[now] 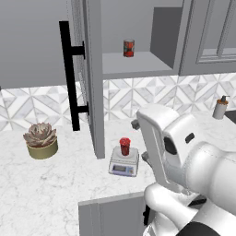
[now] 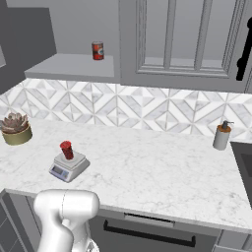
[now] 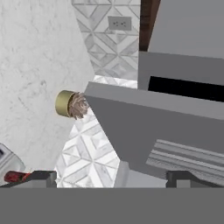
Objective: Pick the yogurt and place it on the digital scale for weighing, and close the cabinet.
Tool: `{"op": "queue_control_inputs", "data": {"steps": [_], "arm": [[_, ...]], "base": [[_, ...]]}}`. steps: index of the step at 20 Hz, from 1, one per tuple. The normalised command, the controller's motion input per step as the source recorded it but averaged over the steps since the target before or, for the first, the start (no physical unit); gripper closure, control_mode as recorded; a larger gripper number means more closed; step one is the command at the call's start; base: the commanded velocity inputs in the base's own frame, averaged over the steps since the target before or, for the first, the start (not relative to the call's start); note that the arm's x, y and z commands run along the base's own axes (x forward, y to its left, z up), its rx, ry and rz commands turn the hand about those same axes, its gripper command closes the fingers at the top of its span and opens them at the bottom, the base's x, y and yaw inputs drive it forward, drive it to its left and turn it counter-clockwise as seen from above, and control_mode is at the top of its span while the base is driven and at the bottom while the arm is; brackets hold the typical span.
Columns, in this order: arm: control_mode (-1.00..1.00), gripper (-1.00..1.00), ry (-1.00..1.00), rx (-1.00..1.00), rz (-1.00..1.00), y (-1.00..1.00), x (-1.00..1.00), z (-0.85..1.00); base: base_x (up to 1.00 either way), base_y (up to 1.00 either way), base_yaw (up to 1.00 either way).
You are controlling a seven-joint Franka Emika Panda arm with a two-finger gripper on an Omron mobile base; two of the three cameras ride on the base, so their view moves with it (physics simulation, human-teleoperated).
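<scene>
The yogurt (image 1: 125, 146) (image 2: 66, 150), a small red cup, stands upright on the digital scale (image 1: 123, 164) (image 2: 68, 168) on the marble counter. The grey cabinet door (image 1: 93, 92) stands open, swung out towards me, with its long black bar handle (image 1: 69, 73) on the left side. In the hand view my gripper (image 3: 111, 179) is open with nothing between its fingertips (image 3: 41, 177); it faces the door's surface (image 3: 144, 122) and its handle (image 3: 188, 88). The yogurt (image 3: 15, 176) and a corner of the scale (image 3: 6, 159) sit at that view's lower left.
A red can (image 1: 128, 47) (image 2: 98, 50) stands on the open cabinet's shelf (image 1: 133, 64). A potted succulent (image 1: 41, 140) (image 2: 15, 129) (image 3: 70, 104) sits left on the counter, a soap dispenser (image 1: 221, 107) (image 2: 222, 135) right. A closed glass-paned cabinet (image 2: 187, 39) hangs to the right.
</scene>
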Motion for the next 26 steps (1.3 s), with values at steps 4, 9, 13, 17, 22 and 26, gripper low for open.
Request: {"op": "queue_control_inputs", "data": {"steps": [4,9,13,17,22,26], "arm": [[-1.0,-1.0,-0.03,0.12,-0.03,0.69,-0.21,-0.26],[-1.0,-1.0,-0.02,0.17,-0.03,0.65,0.04,-0.41],[-1.0,-1.0,-0.01,0.11,-0.07,0.33,0.52,-0.31],[-1.0,-1.0,-0.05,0.08,-0.1,0.37,0.57,-0.28],[-1.0,-1.0,-0.08,0.02,-0.14,0.66,0.25,-0.16],[-1.0,-1.0,-0.08,0.0,-0.13,0.49,0.11,-0.07]], "base": [[0.0,0.0,0.0],[0.0,0.0,0.0],[0.0,0.0,0.0],[0.0,0.0,0.0],[0.0,0.0,0.0],[0.0,0.0,0.0]]}}
